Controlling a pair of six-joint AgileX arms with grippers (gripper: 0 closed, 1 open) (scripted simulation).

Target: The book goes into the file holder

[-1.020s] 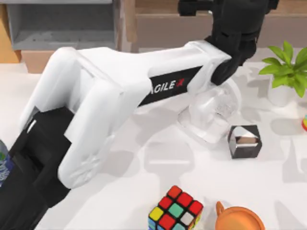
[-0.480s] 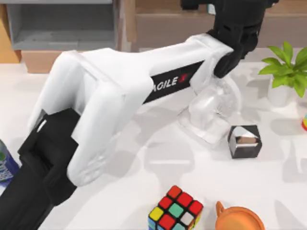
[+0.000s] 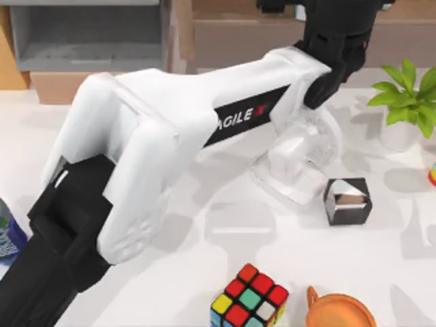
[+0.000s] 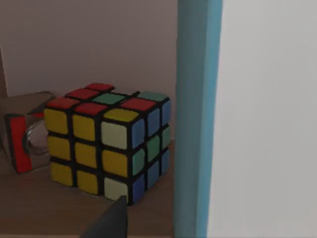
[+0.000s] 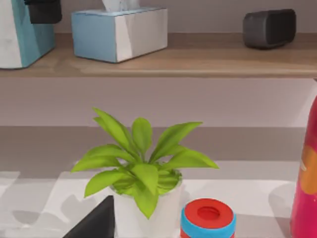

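Left arm [image 3: 170, 129] stretches diagonally across the top view, from black base links at lower left up to its black wrist at the top right, over the table's far edge. A dark fingertip [image 4: 110, 224] of the left gripper pokes into the left wrist view. One dark fingertip [image 5: 96, 220] in the right wrist view.

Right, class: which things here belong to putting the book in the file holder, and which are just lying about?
Job: book, file holder, left tool at the book on the shelf.
Lying about: Rubik's cube, plant, orange cup, tissue box, speaker; right arm idle facing the plant.
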